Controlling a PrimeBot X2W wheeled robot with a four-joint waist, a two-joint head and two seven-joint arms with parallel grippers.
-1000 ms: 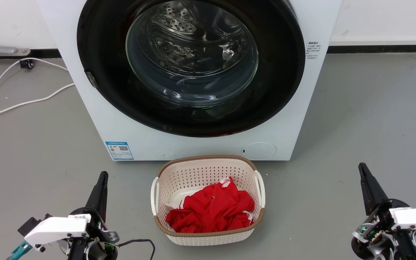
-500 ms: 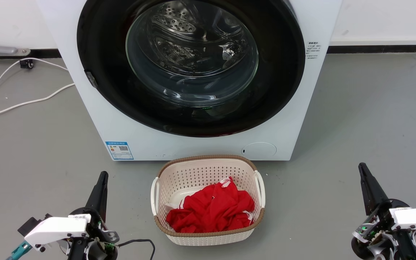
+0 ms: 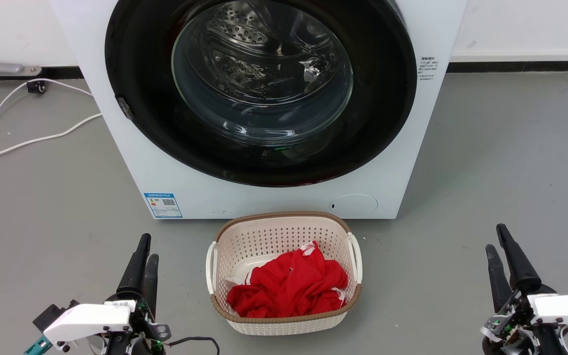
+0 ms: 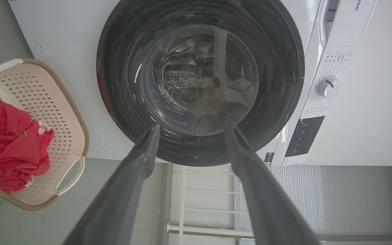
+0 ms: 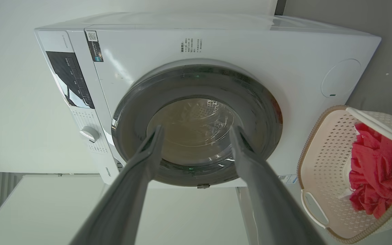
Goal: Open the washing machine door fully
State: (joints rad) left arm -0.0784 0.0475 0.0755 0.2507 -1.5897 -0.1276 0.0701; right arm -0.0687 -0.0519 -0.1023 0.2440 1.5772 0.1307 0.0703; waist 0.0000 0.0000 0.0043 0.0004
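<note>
The washing machine door (image 3: 382, 98) is sitting shut, flush against the front of the washing machine (image 3: 264, 199), at the far centre of the scene. Its glossy black ring is spanning nearly the whole width of the white cabinet, and its bulging glass window (image 3: 262, 74) is showing the perforated steel drum behind it. A small latch piece (image 3: 125, 108) is sitting on the door's left edge. Below the door, a blue label sticker (image 3: 163, 205) is showing at the machine's lower left and a round filter cap (image 3: 354, 204) at its lower right. Just in front of the machine, a cream laundry basket (image 3: 284, 217) is standing on the grey floor (image 3: 486, 158), holding a crumpled red garment (image 3: 289, 286). White cables (image 3: 32, 142) are trailing across the floor to the left. The left gripper (image 3: 149, 247) is hovering near left of the basket, well apart from the door, its fingers parted and holding nothing. The right gripper (image 3: 495, 238) is hovering near right, likewise parted and empty.
</note>
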